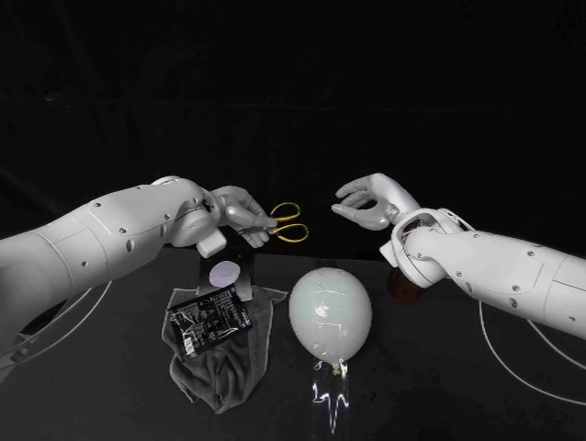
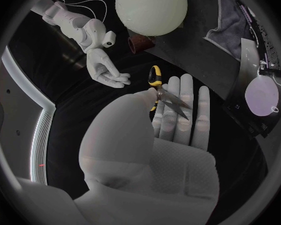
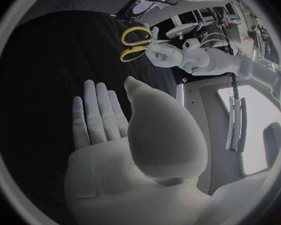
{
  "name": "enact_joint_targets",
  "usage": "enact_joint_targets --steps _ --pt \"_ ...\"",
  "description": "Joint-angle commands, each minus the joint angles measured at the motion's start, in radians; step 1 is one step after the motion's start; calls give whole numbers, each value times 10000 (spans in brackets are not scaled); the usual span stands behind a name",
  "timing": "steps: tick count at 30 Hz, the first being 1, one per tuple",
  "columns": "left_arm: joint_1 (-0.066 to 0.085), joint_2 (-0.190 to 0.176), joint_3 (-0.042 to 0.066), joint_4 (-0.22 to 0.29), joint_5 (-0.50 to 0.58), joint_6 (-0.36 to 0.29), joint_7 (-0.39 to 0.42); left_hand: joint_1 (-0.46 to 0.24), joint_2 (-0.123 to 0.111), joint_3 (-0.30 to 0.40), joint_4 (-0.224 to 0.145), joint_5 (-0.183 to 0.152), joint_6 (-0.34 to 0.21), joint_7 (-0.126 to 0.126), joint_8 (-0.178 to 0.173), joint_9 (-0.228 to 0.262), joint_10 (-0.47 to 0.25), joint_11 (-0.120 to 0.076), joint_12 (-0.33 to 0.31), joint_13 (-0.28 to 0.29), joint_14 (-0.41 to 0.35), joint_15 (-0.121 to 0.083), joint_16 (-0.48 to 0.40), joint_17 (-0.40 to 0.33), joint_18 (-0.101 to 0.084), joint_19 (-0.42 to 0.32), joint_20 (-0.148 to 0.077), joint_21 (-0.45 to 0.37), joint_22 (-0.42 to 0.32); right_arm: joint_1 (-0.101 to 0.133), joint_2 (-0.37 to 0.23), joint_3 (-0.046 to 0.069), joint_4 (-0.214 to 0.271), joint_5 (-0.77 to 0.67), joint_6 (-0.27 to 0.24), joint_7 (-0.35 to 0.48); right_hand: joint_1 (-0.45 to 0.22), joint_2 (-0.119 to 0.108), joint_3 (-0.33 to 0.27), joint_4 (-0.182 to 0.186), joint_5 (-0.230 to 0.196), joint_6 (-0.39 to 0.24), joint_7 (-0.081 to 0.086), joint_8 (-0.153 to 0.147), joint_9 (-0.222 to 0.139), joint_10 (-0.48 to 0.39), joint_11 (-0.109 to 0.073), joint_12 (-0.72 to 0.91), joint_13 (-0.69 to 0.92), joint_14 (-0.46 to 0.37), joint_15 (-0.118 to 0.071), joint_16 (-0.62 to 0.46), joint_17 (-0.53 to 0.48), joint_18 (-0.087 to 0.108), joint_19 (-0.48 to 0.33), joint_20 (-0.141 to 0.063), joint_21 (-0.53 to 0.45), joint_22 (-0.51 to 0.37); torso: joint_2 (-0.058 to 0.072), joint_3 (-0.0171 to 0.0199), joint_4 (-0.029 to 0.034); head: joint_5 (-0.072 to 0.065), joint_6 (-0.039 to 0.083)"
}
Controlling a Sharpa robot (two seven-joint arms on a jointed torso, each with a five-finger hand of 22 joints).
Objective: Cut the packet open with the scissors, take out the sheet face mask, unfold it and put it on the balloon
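Left hand [image 1: 233, 216], raised over the far left of the black tabletop [image 1: 425, 386], grips the yellow-handled scissors [image 1: 289, 223] between thumb and fingers [image 2: 203, 115], handles pointing right. Right hand [image 1: 373, 204] hovers opposite and empty, its fingers loosely curved and apart. Nearer, the glossy black packet [image 1: 209, 317] lies on a crumpled grey cloth [image 1: 227, 372], just left of the pale oval balloon [image 1: 331, 312].

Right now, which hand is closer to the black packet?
Left. The left hand, holding the scissors, is raised over the packet's side of the table. The right hand, empty, is raised on the far side of the balloon.
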Motion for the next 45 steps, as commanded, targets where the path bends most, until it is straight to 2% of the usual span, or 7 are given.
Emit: enact_joint_targets --steps 1,4,6,9,17,25,45 --pt "6 -109 10 213 554 -1042 1013 5 79 1083 -1057 -36 -55 -50 61 254 146 -157 -20 18 -32 -38 46 18 175 0 -29 48 18 12 20 8 -15 2132 1624 48 -126 -31 -77 37 -23 44 63 24 -20 37 21 -50 -15 60 -7 -37 -13 86 81 7 -7 -41 9 24 -2 -24 42" --pt "-21 -195 8 340 640 -1189 1192 5 79 1083 -1057 -36 -55 -50 61 254 146 -157 -20 18 -32 -38 46 18 175 0 -29 48 18 2 129 6 -103 2359 1997 -141 -482 -54 -427 43 -179 -204 216 -161 -140 -300 168 -178 -27 -198 119 -336 -121 45 -381 40 -293 -460 4 27 -4 -42 73" --pt "-40 -227 8 401 665 -1228 1259 5 79 1083 -1057 -36 -55 -50 61 254 146 -157 -20 18 -32 -38 46 18 175 0 -29 48 18 -9 216 2 -171 2483 2144 -226 -572 -25 -587 35 -205 -350 301 -248 -202 -568 249 -175 -32 -424 205 -530 -201 -3 -842 53 -488 -744 9 18 4 -57 94" --pt "-83 -263 7 500 674 -1276 1346 -8 79 1089 -1065 -36 -59 -51 64 266 148 -158 -20 19 -30 -39 46 24 176 5 -32 65 28 -36 369 -7 -259 2756 2328 -327 -680 44 -814 40 -243 -534 390 -307 -283 -835 346 -184 -29 -622 287 -723 -292 -57 -1028 60 -595 -910 17 4 12 -96 121" --pt "-190 -283 6 626 666 -1336 1490 -8 79 1089 -1065 -36 -59 -51 64 266 148 -158 -20 19 -30 -39 46 24 176 5 -32 65 28 -97 653 -16 -199 3510 2378 -334 -956 267 -1254 98 -351 -746 479 -306 -403 -1132 437 -180 -26 -774 375 -940 -410 -132 -1248 62 -715 -1133 24 -1 12 -139 137" --pt "-216 -313 6 805 647 -1344 1551 -20 78 1101 -1083 -36 -68 -53 67 284 143 -160 -25 20 -33 -41 42 30 176 8 -35 88 43 -116 843 -17 -275 3808 2018 -546 -903 517 -1308 37 -489 -761 481 -279 -442 -1143 438 -162 -18 -746 377 -983 -443 -137 -1156 60 -700 -1149 13 2 16 -165 137" --pt "-239 -359 7 1108 721 -1408 1690 -34 82 1110 -1094 -38 -74 -52 70 301 143 -159 -26 20 -36 -41 38 37 173 6 -35 106 55 -265 1023 -29 -532 3541 2105 -1148 -119 989 -1010 -553 -680 -701 442 -231 -554 -1056 398 -152 -15 -571 339 -1048 -522 -105 -910 57 -639 -1220 22 6 12 -150 127"
